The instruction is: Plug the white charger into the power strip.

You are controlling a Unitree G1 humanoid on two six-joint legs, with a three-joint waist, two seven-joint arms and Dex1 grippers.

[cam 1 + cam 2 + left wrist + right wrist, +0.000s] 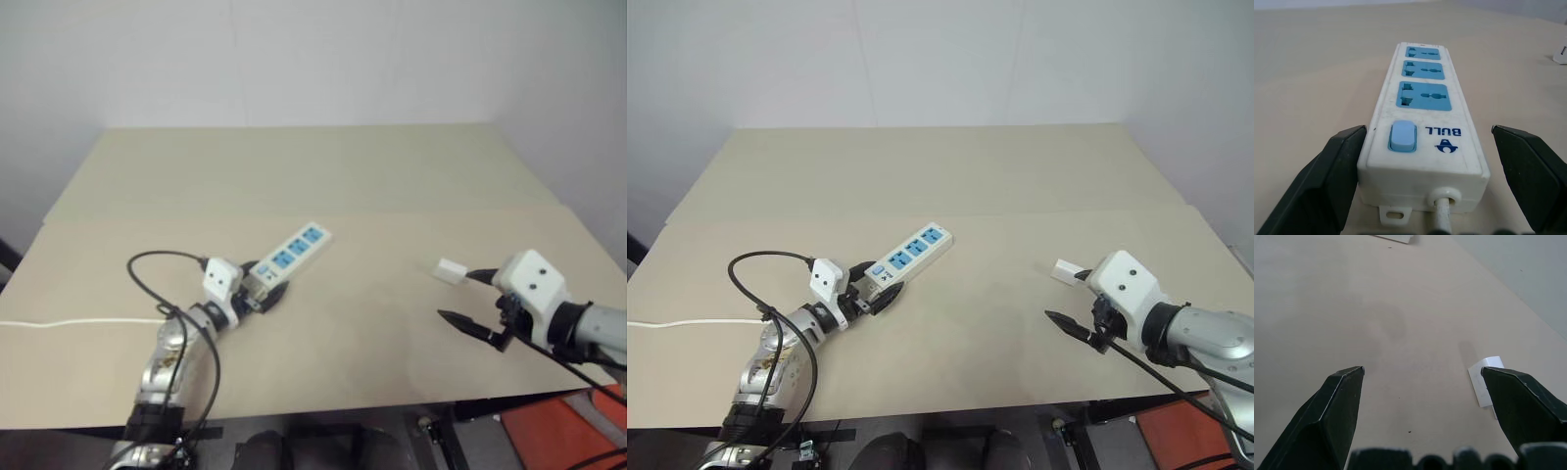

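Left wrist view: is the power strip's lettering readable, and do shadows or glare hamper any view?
Left wrist view: the power strip is lit evenly, its printed logo and switch readable. Right wrist view: the white charger casts a faint shadow on the table. Eye views: soft, even light, no glare; the open left gripper partly hides the strip's switch end.

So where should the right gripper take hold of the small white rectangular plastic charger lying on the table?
Probably across its two long sides, coming down from above. The small white rectangular plastic charger lies flat on the beige table, leaving only its side faces to pinch. The right gripper is open, with one finger beside it.
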